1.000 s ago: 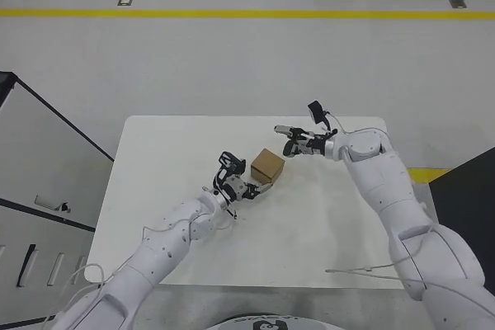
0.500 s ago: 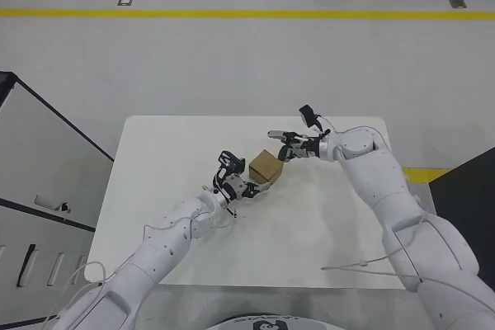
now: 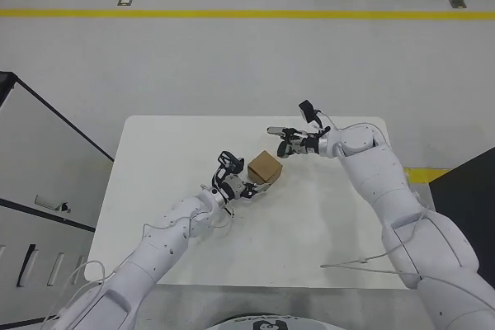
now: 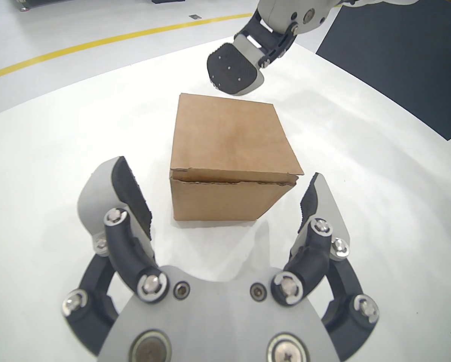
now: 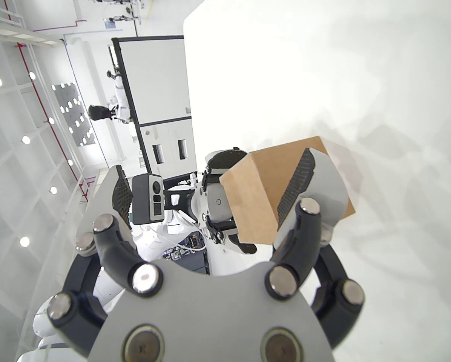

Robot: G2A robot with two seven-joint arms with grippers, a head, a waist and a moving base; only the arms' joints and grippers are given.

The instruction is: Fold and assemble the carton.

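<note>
We see the carton (image 3: pixel 265 167) sitting on the white table (image 3: pixel 165 165), near the middle and a bit toward the far side. It is a small brown cardboard cube with every face closed. In the left wrist view the carton (image 4: pixel 229 152) stands flat on its base. Its top flap overhangs the near face slightly, with a rough seam along that edge.

The left gripper (image 3: pixel 252 189) is released, with its jaws spread wide. It is low over the table just beside the carton's near face. In its own view the left gripper (image 4: pixel 217 177) has one fingertip on each side of the box front, and both are apart from the cardboard.

The right gripper (image 3: pixel 279 142) is released too, fingers wide, at the carton's far side and turned sideways. In the left wrist view one of its dotted black pads (image 4: pixel 233 71) hangs just above the far top edge; we cannot tell if it touches. In the right wrist view the right gripper (image 5: pixel 214 167) has one finger over the carton (image 5: pixel 248 197), the other out in open air.
</note>
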